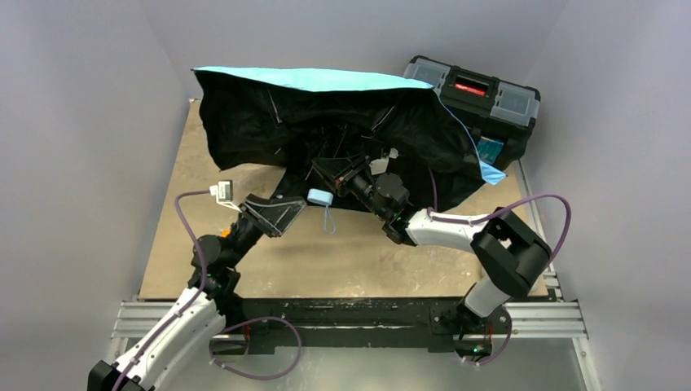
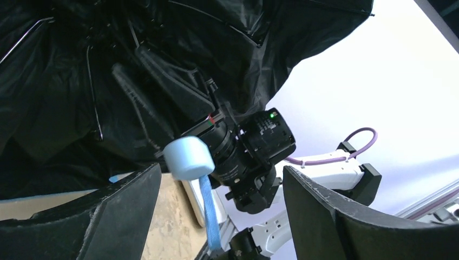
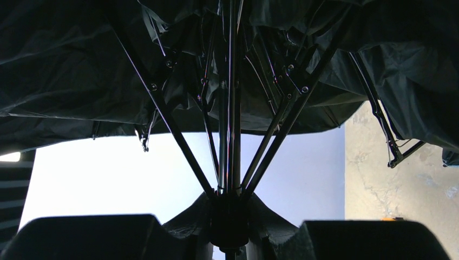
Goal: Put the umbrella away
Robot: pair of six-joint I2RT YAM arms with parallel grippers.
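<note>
Tan desk (image 1: 358, 261), open umbrella (image 1: 326, 114) at far side, right gripper (image 3: 230, 230) clamped on its shaft (image 3: 230, 135) as anchor, left gripper (image 2: 221, 173) spread wide beside handle (image 2: 187, 157), seemingly for collapsing.

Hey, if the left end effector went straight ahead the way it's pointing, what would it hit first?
Most likely the pale blue handle of the umbrella, framed by the open left end effector in its wrist view. The right end effector, holding the umbrella, sits just behind; exact depth is unclear.
</note>
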